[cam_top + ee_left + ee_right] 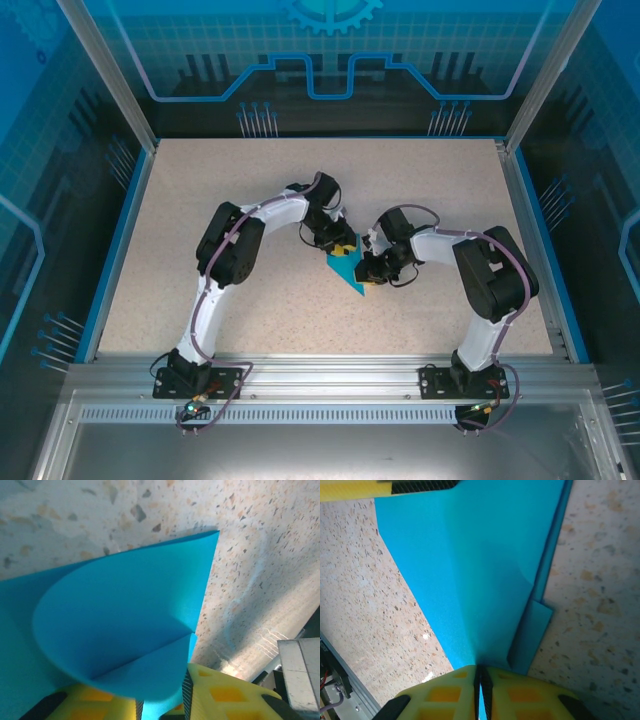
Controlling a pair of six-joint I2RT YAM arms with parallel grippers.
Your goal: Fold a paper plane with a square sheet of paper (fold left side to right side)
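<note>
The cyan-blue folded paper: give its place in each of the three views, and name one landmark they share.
Top external: the cyan-blue folded paper lies mid-table, between the left gripper and the right gripper.
Left wrist: it fills the left and centre, curling above the yellow fingers.
Right wrist: it runs from the top edge down into the shut yellow fingers.
Shared landmark: the speckled beige tabletop under it.
</note>
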